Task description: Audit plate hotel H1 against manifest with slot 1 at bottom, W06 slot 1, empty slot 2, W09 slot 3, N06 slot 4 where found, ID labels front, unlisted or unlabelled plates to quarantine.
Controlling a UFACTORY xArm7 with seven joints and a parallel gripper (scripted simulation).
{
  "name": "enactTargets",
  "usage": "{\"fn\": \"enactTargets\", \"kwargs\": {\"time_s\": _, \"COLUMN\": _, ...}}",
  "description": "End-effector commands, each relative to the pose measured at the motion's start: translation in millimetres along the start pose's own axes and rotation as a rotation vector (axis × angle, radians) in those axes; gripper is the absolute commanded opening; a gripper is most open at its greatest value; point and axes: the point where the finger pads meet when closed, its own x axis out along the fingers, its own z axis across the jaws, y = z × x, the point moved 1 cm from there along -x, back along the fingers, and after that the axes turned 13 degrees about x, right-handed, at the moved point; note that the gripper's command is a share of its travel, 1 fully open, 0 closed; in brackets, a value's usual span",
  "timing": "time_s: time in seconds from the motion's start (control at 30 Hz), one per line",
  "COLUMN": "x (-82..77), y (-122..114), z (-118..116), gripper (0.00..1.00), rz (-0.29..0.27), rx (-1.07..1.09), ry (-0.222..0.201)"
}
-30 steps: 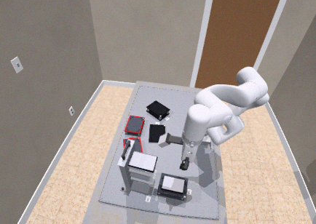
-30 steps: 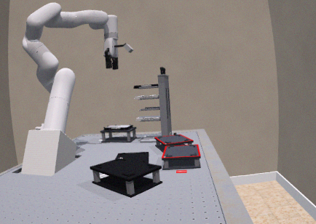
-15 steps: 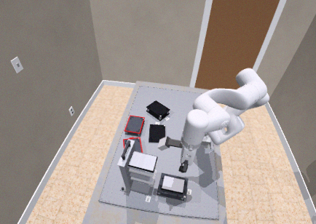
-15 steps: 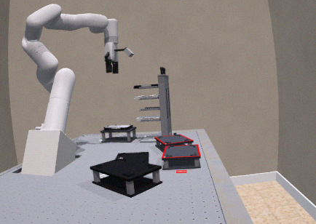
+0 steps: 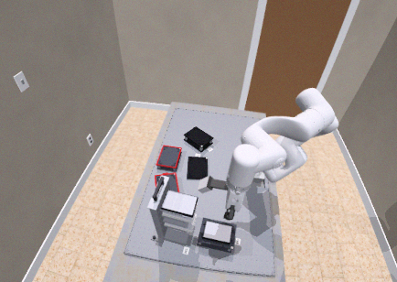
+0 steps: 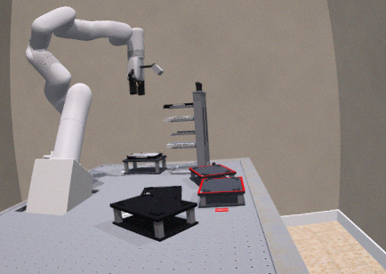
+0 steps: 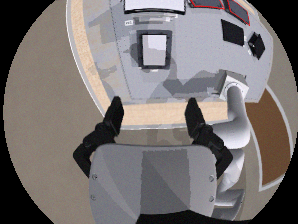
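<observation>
The gripper (image 6: pixel 137 89) hangs high above the table (image 6: pixel 249 251), fingers spread wide with nothing between them; in the wrist view both fingertips stand well apart over the table's edge. The hotel (image 6: pixel 201 126) stands at the far end of the table, a grey post with four shelves jutting toward the arm. From the side only thin edges of the shelves show, so how many plates sit in them, and which way round, cannot be told; no ID label is readable in any view. From above, the top shelf's pale plate (image 5: pixel 179 203) covers most of what is beneath it. Beside the hotel, a black nest (image 5: pixel 217 237) carries a plate (image 5: pixel 216 231) with a pale top; its label cannot be made out. Two red-rimmed nests (image 6: pixel 221 186) lie near the hotel's post; in the top view the nearer one (image 5: pixel 166 179) is partly hidden behind the hotel. Two more black nests (image 5: pixel 198 138) sit farther along the table, one (image 5: pixel 197 168) low and flat. The small white deck labels (image 5: pixel 186 250) are too small to read. A small red marker (image 6: pixel 221 210) lies on the table by the red-rimmed nests.
</observation>
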Motion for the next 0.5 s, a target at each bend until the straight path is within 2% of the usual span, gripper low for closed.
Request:
{"fn": "enactTargets", "kwargs": {"time_s": 0.0, "x": 2.6, "y": 0.3, "z": -1.0, "gripper": 1.00, "rz": 0.002, "rx": 0.000, "ry": 0.005}}
{"fn": "enactTargets", "kwargs": {"time_s": 0.47, "x": 24.2, "y": 0.3, "z": -1.1, "gripper": 1.00, "rz": 0.002, "rx": -0.001, "ry": 0.005}}
